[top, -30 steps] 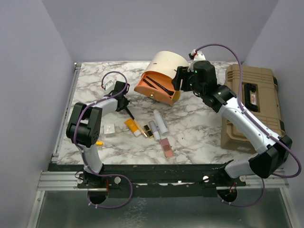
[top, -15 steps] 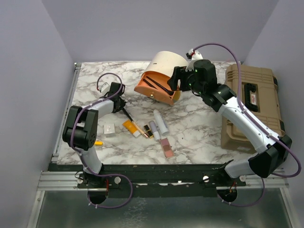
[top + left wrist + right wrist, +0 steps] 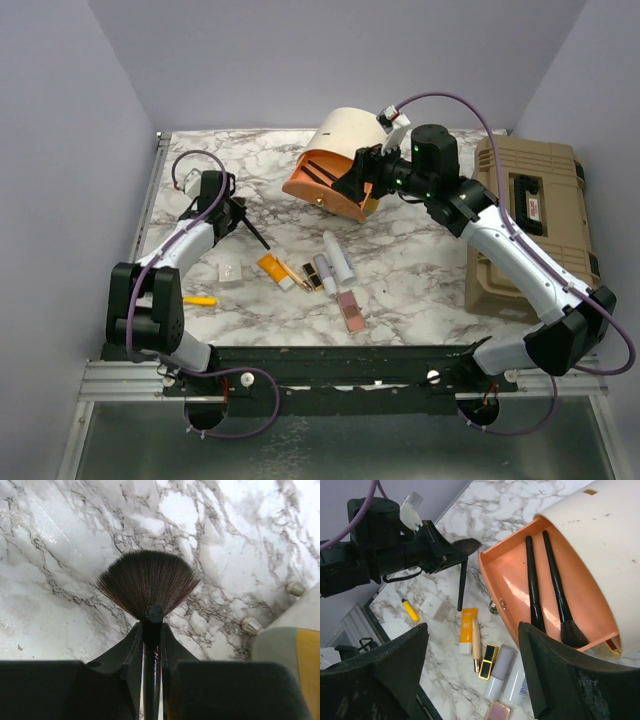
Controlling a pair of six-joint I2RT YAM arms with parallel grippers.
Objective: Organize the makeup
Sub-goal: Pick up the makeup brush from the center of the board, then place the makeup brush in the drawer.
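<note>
My left gripper [image 3: 226, 212] is shut on the black handle of a fan brush [image 3: 147, 582], held just above the marble at the left; its handle [image 3: 462, 582] slants down toward the makeup. On the table lie an orange tube [image 3: 272, 267], a gold-black lipstick [image 3: 489, 661], white tubes [image 3: 338, 256], a pink palette [image 3: 350, 311] and a white compact [image 3: 231, 271]. My right gripper [image 3: 357, 180] hangs open and holds nothing, beside the mouth of the cream case [image 3: 345, 150]. In the right wrist view the gripper [image 3: 472, 630] frames the makeup row below.
The cream case lies on its side, its orange inside [image 3: 520, 585] holding two black brushes [image 3: 534, 587]. A tan toolbox [image 3: 525, 220] fills the right side. A small yellow stick [image 3: 200, 300] lies near the left front. The case's edge [image 3: 295, 645] shows by the fan brush.
My left arm has swung left and outward, carrying the fan brush away from the case. My right gripper has opened wider and shifted slightly left at the case's mouth.
</note>
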